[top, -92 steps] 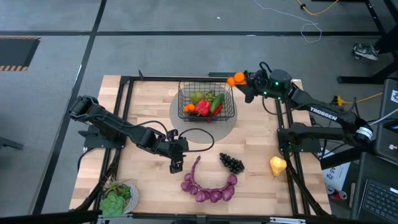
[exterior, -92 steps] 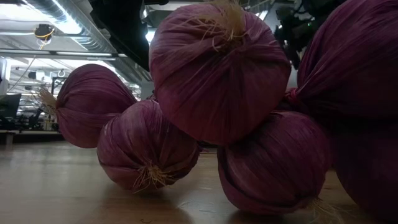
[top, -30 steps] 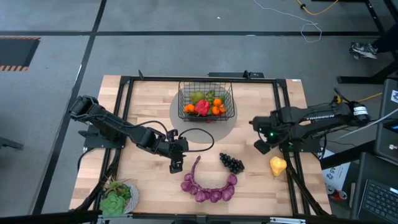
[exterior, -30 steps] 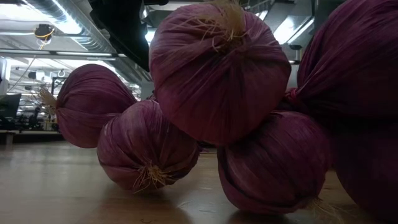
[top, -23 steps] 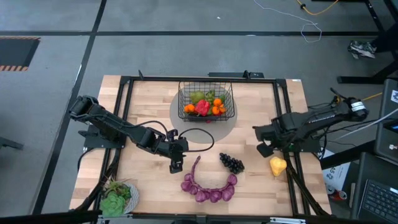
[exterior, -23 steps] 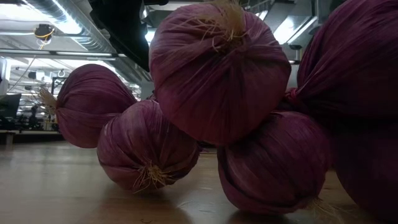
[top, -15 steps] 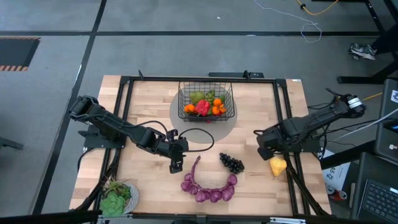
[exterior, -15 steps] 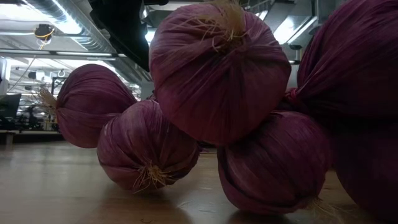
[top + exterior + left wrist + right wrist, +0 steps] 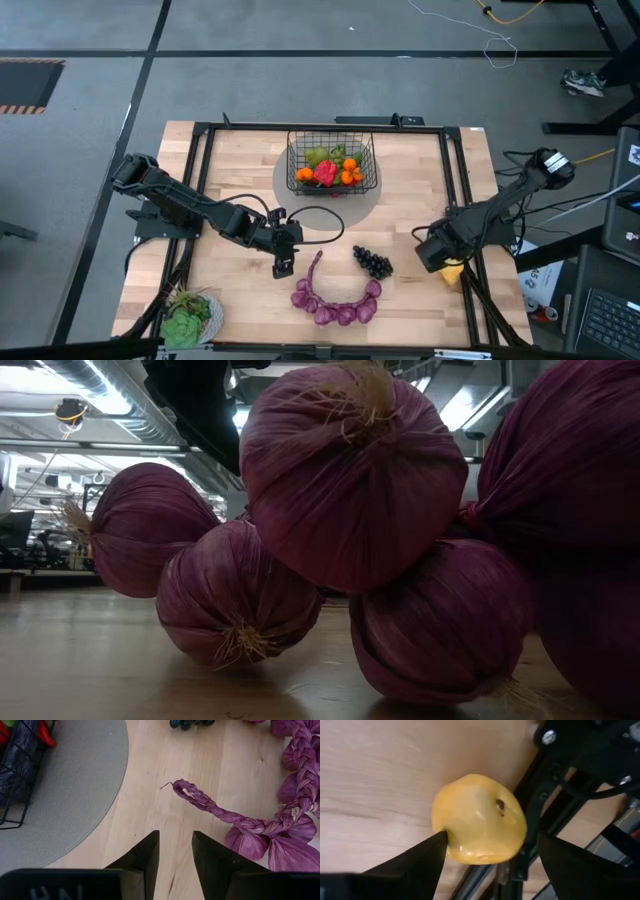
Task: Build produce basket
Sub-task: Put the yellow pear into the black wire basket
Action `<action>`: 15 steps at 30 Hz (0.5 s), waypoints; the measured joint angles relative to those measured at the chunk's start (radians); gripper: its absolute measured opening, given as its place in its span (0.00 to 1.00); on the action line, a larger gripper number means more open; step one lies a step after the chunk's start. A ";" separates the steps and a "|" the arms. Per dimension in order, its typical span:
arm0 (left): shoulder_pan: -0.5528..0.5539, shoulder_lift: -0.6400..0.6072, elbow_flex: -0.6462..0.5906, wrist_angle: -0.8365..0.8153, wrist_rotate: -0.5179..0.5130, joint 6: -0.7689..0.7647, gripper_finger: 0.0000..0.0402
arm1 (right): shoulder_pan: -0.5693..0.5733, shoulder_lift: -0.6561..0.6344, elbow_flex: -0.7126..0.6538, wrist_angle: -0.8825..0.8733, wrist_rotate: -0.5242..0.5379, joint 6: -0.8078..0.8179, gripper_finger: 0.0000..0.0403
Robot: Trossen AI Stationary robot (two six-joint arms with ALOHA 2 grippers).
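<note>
Right gripper (image 9: pixel 443 258) swung down from the basket (image 9: pixel 332 165) over the yellow pear (image 9: pixel 479 819), jaws wide and straddling it (left gripper (image 9: pixel 175 851) idle, narrowly parted, empty); I judged pear next.

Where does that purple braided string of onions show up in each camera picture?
High view: purple string, near table edge, centre.
Low view: its bulbs fill the picture.
Left wrist view: braid beyond the left gripper.
Right wrist view: not in it.
Shared landmark: dark grapes.

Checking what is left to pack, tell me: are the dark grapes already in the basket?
No, the dark grapes lie on the bare wood of the table, well apart from the basket.
</note>
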 joint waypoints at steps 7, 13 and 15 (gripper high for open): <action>0.000 0.000 0.000 0.000 0.000 0.001 0.27 | 0.036 0.099 0.003 0.093 -0.013 0.020 0.77; 0.000 0.000 0.000 0.000 0.000 0.007 0.27 | 0.056 0.171 0.008 0.117 -0.049 0.019 0.77; 0.000 0.000 0.000 0.000 0.000 0.007 0.27 | 0.062 0.181 0.009 0.122 -0.053 0.019 0.77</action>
